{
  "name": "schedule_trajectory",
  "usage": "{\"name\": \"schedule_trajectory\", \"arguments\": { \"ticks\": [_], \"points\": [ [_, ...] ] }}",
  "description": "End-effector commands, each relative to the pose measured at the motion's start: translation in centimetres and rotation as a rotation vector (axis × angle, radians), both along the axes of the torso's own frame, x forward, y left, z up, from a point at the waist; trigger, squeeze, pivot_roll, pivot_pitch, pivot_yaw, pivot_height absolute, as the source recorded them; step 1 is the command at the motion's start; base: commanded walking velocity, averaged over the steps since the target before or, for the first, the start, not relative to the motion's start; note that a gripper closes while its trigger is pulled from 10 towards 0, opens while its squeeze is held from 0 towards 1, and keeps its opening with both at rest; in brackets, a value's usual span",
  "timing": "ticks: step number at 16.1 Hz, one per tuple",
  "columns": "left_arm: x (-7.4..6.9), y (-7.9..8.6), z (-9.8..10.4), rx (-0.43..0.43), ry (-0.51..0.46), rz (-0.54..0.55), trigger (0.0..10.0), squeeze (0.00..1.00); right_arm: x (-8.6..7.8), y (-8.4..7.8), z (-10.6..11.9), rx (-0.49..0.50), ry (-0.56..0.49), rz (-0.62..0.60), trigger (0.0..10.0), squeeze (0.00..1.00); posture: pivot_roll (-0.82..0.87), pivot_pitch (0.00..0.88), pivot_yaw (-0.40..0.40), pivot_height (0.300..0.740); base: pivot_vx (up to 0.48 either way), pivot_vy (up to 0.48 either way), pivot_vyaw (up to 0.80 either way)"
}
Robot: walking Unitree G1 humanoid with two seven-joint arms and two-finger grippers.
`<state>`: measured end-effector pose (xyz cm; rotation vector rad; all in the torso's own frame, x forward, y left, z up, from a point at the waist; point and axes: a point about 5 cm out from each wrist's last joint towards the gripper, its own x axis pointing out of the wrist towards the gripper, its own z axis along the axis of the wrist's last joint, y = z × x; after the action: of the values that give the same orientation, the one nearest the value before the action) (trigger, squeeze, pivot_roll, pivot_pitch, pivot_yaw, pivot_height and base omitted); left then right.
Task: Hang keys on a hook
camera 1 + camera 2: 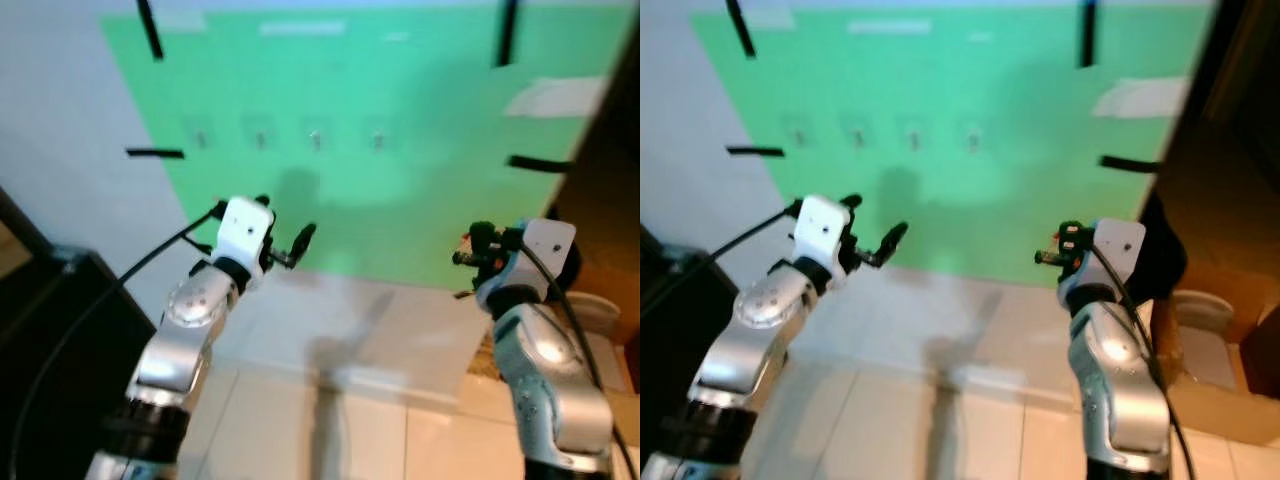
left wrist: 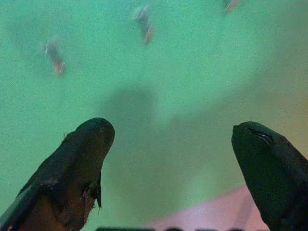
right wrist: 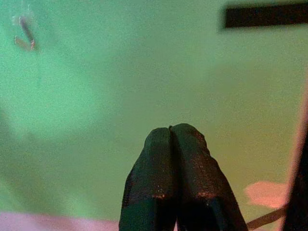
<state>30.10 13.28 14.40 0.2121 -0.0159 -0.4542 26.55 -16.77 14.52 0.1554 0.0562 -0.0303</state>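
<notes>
A green board (image 1: 400, 150) on the wall carries a row of several small metal hooks (image 1: 316, 138). My right gripper (image 1: 462, 256) is raised in front of the board's lower right part and is shut. A small reddish bit of the keys (image 1: 465, 240) shows at its tips. In the right wrist view the fingertips (image 3: 168, 159) press together, with a pinkish piece (image 3: 262, 192) and a thin wire beside them. My left gripper (image 1: 285, 222) is open below the hooks, and its wide-apart fingers (image 2: 82, 154) hold nothing.
Black tape strips (image 1: 152, 153) hold the board's edges, and a white paper (image 1: 560, 95) sticks at its upper right. A dark cabinet (image 1: 60, 330) stands at the left. Cardboard boxes (image 1: 1220, 340) and a dark doorway are at the right, above a pale tiled floor (image 1: 350, 420).
</notes>
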Motion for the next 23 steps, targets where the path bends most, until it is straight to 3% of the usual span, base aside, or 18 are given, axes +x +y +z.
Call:
{"name": "schedule_trajectory", "arguments": {
  "ticks": [1,6,9,13,18,23],
  "points": [
    [0.1,0.3,-0.1,0.010,0.009,0.009,10.0,0.00,0.2,0.5,0.6,-0.036,-0.021,0.023,10.0,0.00,-0.13,0.000,0.095,0.740,0.285,0.000,0.00],
    [-0.1,0.2,0.0,0.009,0.008,-0.015,10.0,0.00,0.4,0.8,1.3,-0.039,-0.059,0.097,10.0,0.00,-0.13,0.000,0.088,0.740,0.281,0.000,0.80],
    [-0.5,0.0,0.0,-0.008,0.010,-0.068,10.0,0.00,0.6,1.0,2.2,0.010,-0.107,0.144,10.0,0.00,-0.13,0.000,0.081,0.740,0.000,0.000,0.00],
    [-1.0,-0.6,0.1,-0.026,0.024,-0.169,10.0,0.00,1.1,1.0,2.9,0.039,-0.135,0.161,10.0,0.00,-0.11,0.000,0.060,0.740,0.000,0.000,0.00],
    [-2.8,-1.7,0.5,-0.095,0.085,-0.420,10.0,0.00,2.2,0.4,4.3,0.088,-0.193,0.158,10.0,0.00,-0.10,0.000,0.041,0.740,0.000,0.000,0.00],
    [-3.0,-1.8,0.5,-0.096,0.105,-0.466,10.0,0.00,2.9,-0.2,4.9,0.096,-0.219,0.110,10.0,0.00,-0.10,0.000,0.049,0.740,0.000,0.000,0.00]
  ]
}}
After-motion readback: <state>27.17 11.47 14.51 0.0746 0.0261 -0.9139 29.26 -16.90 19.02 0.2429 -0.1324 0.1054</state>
